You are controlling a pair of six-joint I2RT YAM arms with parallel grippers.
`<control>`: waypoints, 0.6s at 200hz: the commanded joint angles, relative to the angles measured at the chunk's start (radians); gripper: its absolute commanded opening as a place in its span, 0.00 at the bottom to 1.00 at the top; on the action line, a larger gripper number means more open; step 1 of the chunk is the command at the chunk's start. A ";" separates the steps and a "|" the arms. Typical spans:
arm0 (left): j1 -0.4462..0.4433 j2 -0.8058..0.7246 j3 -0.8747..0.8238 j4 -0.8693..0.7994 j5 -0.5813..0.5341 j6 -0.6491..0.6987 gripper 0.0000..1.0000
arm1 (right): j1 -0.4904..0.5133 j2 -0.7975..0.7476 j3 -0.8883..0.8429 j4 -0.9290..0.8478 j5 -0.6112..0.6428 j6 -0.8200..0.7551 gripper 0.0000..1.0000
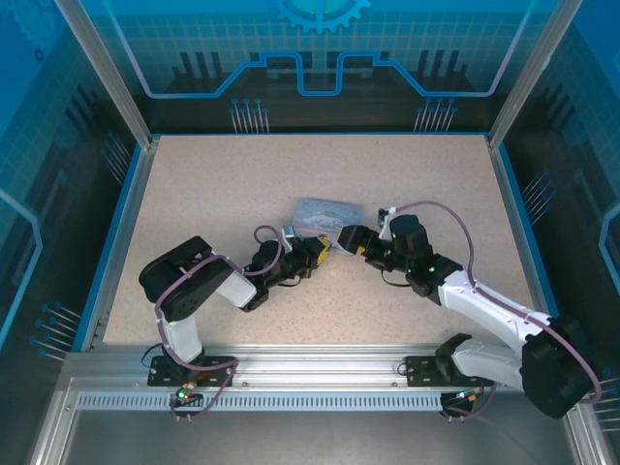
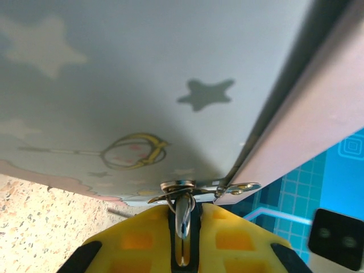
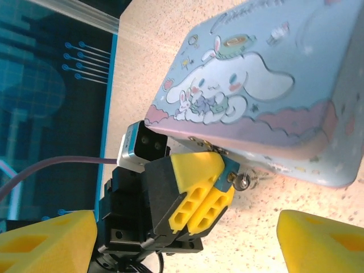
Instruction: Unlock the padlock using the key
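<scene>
1. My left gripper (image 2: 183, 211) is pinched narrow on the padlock (image 3: 231, 169). The padlock hangs at the hasp (image 2: 179, 186) on the tin (image 3: 256, 85), right at this gripper's fingertips, with the tin wall just beyond them.
2. My right gripper (image 1: 347, 238) stands wide with nothing between its fingers (image 3: 324, 242). The padlock lies straight ahead of it, beyond the fingertips and apart from both.
3. A small silvery piece with a ring juts from the padlock on the side facing my right gripper. I take it for the key (image 3: 244, 181), but I cannot tell whether it is seated in the keyhole.
4. I judge the padlock to be stiff, smooth and light. It could swivel on its shackle or slip, so I would hold it by the flat faces of its body and leave the keyhole end free.
5. The key looks thin and rigid, and it may bend if forced. I would take it by the ring end, flat between the pads, and turn it gently about its own axis.
6. The tin seems light enough to slide on the desk (image 1: 213, 194) if pushed, so the left gripper's hold must brace everything.
</scene>
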 commanded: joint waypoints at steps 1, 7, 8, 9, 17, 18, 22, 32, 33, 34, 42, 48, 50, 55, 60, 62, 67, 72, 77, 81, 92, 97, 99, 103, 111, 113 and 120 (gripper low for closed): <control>0.006 -0.009 0.001 0.049 0.021 -0.002 0.00 | -0.008 -0.004 0.118 -0.222 0.030 -0.268 0.82; 0.006 -0.012 -0.001 0.048 0.021 -0.001 0.00 | -0.006 0.005 0.145 -0.255 0.040 -0.318 0.82; 0.006 -0.012 0.000 0.048 0.021 -0.001 0.00 | -0.005 0.007 0.149 -0.260 0.042 -0.324 0.81; 0.006 -0.013 0.000 0.047 0.021 -0.001 0.00 | -0.005 0.008 0.156 -0.265 0.044 -0.331 0.81; 0.008 -0.015 -0.003 0.043 0.024 0.001 0.00 | -0.002 0.018 0.190 -0.308 0.064 -0.385 0.81; 0.007 -0.016 -0.003 0.042 0.024 0.001 0.00 | -0.001 0.019 0.195 -0.313 0.066 -0.390 0.81; 0.008 -0.016 -0.003 0.041 0.023 0.001 0.00 | 0.001 0.026 0.210 -0.329 0.072 -0.417 0.80; 0.008 -0.017 -0.002 0.040 0.024 0.001 0.00 | 0.009 0.036 0.243 -0.365 0.097 -0.473 0.79; 0.008 -0.017 -0.002 0.039 0.024 0.001 0.00 | 0.009 0.037 0.246 -0.367 0.100 -0.478 0.79; 0.008 -0.016 -0.003 0.038 0.024 0.001 0.00 | 0.010 0.038 0.247 -0.371 0.102 -0.482 0.79; 0.008 -0.016 -0.001 0.036 0.024 0.002 0.00 | 0.014 0.042 0.250 -0.390 0.117 -0.518 0.78; 0.008 -0.018 0.000 0.031 0.026 0.002 0.00 | 0.017 0.044 0.280 -0.399 0.126 -0.540 0.77; 0.008 -0.018 0.002 0.030 0.025 0.003 0.00 | 0.017 0.045 0.283 -0.401 0.129 -0.545 0.77; 0.008 -0.020 0.003 0.024 0.025 0.005 0.00 | 0.018 0.045 0.287 -0.407 0.139 -0.560 0.77; 0.009 -0.021 0.005 0.018 0.027 0.004 0.00 | 0.021 0.046 0.289 -0.411 0.149 -0.575 0.76; 0.009 -0.022 0.006 0.017 0.027 0.006 0.00 | 0.022 0.045 0.291 -0.411 0.151 -0.581 0.76; 0.008 -0.022 0.009 0.012 0.027 0.006 0.00 | 0.023 0.045 0.292 -0.413 0.156 -0.598 0.75; 0.008 -0.024 0.011 0.009 0.027 0.006 0.00 | 0.024 0.044 0.292 -0.414 0.159 -0.614 0.74; 0.008 -0.026 0.014 0.007 0.027 0.007 0.00 | 0.025 0.045 0.294 -0.417 0.164 -0.628 0.74; 0.008 -0.028 0.015 0.005 0.028 0.007 0.00 | 0.026 0.045 0.294 -0.417 0.166 -0.639 0.73; 0.008 -0.031 0.019 -0.008 0.031 0.008 0.00 | 0.029 0.049 0.296 -0.414 0.165 -0.676 0.70; 0.008 -0.032 0.021 -0.014 0.032 0.009 0.00 | 0.031 0.052 0.297 -0.411 0.160 -0.697 0.67; 0.008 -0.033 0.023 -0.017 0.033 0.010 0.00 | 0.033 0.053 0.297 -0.411 0.158 -0.705 0.66; 0.009 -0.035 0.025 -0.021 0.033 0.010 0.00 | 0.036 0.057 0.300 -0.413 0.157 -0.720 0.63; 0.008 -0.037 0.028 -0.026 0.035 0.009 0.00 | 0.045 0.068 0.309 -0.420 0.154 -0.752 0.60; 0.008 -0.036 0.029 -0.026 0.036 0.008 0.00 | 0.049 0.071 0.312 -0.422 0.154 -0.760 0.60; 0.008 -0.037 0.032 -0.030 0.037 0.008 0.00 | 0.059 0.083 0.318 -0.433 0.161 -0.785 0.59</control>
